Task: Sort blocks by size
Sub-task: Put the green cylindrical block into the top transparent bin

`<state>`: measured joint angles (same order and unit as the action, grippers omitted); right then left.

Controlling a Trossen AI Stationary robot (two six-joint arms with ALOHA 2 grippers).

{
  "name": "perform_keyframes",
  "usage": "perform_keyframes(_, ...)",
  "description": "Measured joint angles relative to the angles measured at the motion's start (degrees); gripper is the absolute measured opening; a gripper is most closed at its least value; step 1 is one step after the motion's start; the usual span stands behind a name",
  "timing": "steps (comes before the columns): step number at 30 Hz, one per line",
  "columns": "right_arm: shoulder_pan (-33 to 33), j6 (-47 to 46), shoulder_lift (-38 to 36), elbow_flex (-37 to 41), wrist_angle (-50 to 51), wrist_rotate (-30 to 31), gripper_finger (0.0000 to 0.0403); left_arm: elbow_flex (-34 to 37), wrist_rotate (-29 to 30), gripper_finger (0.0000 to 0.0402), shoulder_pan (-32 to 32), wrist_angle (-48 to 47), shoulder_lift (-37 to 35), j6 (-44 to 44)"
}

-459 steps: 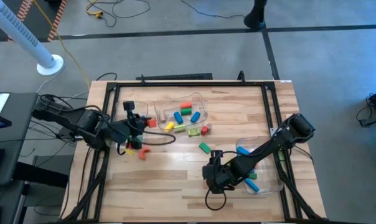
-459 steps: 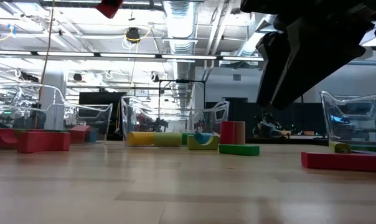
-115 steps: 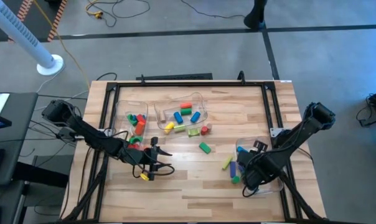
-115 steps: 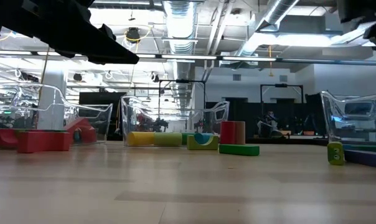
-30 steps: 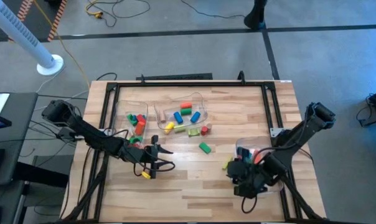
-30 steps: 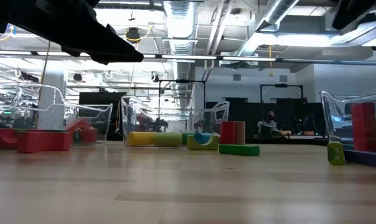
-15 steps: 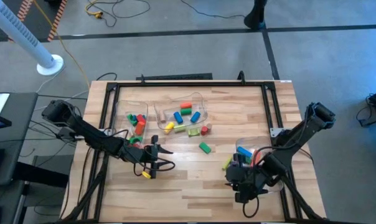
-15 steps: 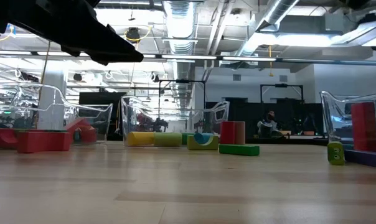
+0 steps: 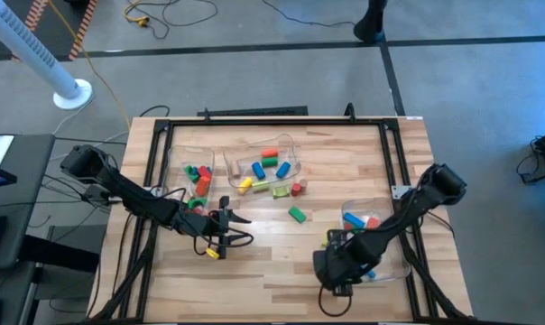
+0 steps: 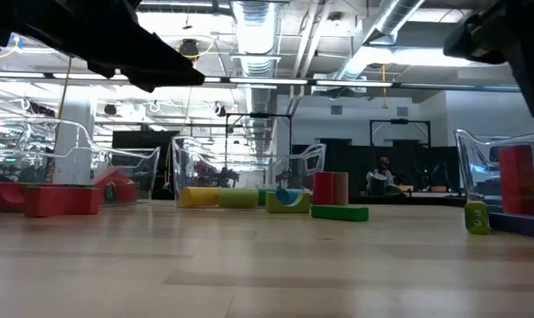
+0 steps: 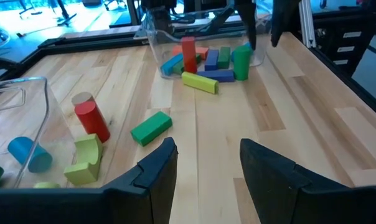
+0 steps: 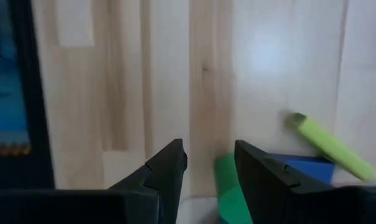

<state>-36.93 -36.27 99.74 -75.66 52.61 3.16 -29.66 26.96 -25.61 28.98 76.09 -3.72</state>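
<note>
Blocks lie loose on the table and in three clear bins. A green block (image 11: 150, 127), a red cylinder (image 11: 91, 118) and a yellow-green arch (image 11: 83, 163) lie ahead of my left gripper (image 11: 203, 155), which hovers open and empty at the near left (image 9: 229, 235). A small yellow part is on the gripper itself. My right gripper (image 12: 210, 158) points down at the table, open, just left of the right bin (image 9: 385, 262). A green block (image 12: 228, 190) lies below its gap, by a blue block (image 12: 303, 167) and a yellow-green bar (image 12: 328, 148).
The left bin (image 9: 196, 176) and the middle bin (image 9: 292, 152) at the far side hold several blocks. The right bin holds an upright red block (image 10: 514, 181) and others. A black frame (image 9: 254, 122) runs round the table's edges. Bare wood lies in the near middle (image 9: 272, 271).
My right gripper has moved a little toward the table's near edge, and has tipped to point more steeply at the table. Its fingers stay apart. My left arm and some of the blocks have moved too.
</note>
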Motion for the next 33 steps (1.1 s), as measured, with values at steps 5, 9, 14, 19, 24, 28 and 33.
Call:
perform_keyframes(5, -0.20, 4.35, 3.60, -3.75, 5.71, -0.44, 0.0178, 0.00, 0.00, 0.0169, 0.00, 0.92, 0.00, 0.22)
perform_keyframes(9, 0.43, 4.72, 5.54, -4.71, 11.13, -0.52, 0.0217, -0.01, -0.01, 0.0169, 0.00, 0.95, 0.00, 0.22)
perform_keyframes(14, 0.77, 3.54, 5.62, -4.85, 12.34, -0.39, 0.0276, 0.01, 0.00, 0.0169, 0.00, 0.90, 0.00, 0.26)
perform_keyframes(19, 0.52, 3.63, 5.62, -4.69, 11.78, -0.42, 0.0284, -0.01, 0.00, 0.0169, 0.00, 0.88, 0.00, 0.48)
perform_keyframes(24, 0.55, 3.47, 5.56, -3.09, 11.21, -0.76, 0.0285, 0.01, 0.00, 0.0169, -0.04, 0.62, 0.00, 0.48)
perform_keyframes(28, 0.50, 3.07, 5.58, -0.72, 10.87, -2.16, 0.0285, -0.01, 0.00, 0.0169, -0.04, 0.42, 0.00, 0.48)
perform_keyframes(33, 0.52, 2.69, 5.58, -0.37, 11.22, -2.16, 0.0283, 0.00, -0.02, 0.0169, -0.09, 0.30, 0.00, 0.52)
